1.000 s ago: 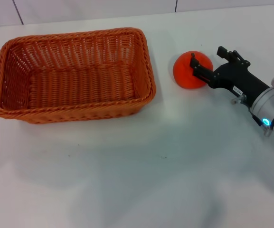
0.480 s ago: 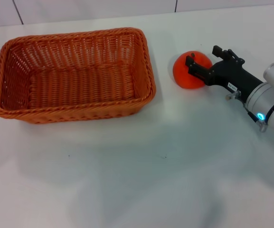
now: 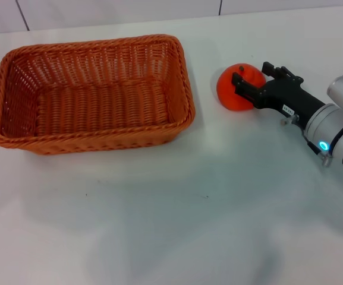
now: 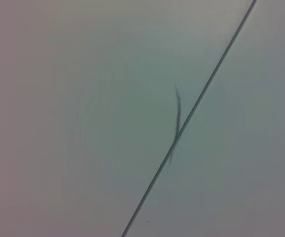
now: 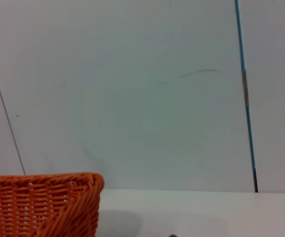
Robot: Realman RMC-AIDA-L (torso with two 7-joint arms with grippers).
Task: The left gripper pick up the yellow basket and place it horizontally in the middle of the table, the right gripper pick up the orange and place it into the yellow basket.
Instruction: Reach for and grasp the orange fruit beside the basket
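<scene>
The basket [image 3: 94, 92], an orange-brown woven wicker rectangle, lies lengthwise on the white table [image 3: 177, 214], left of the middle, and is empty. One of its corners shows in the right wrist view [image 5: 43, 205]. The orange [image 3: 232, 90] rests on the table just right of the basket. My right gripper [image 3: 251, 75] reaches in from the right, open, with its fingers straddling the orange's right and upper side, one in front and one behind. The orange's right part is hidden by the claw. My left gripper is out of view; the left wrist view shows only a pale surface with a dark line.
A pale wall with dark seams [image 3: 220, 7] runs along the table's far edge. Bare tabletop lies in front of the basket and the orange. A narrow strip of table separates the basket's right rim from the orange.
My right gripper has moved left along the table, so its fingers reach further around the orange. The orange and the basket have stayed in place.
</scene>
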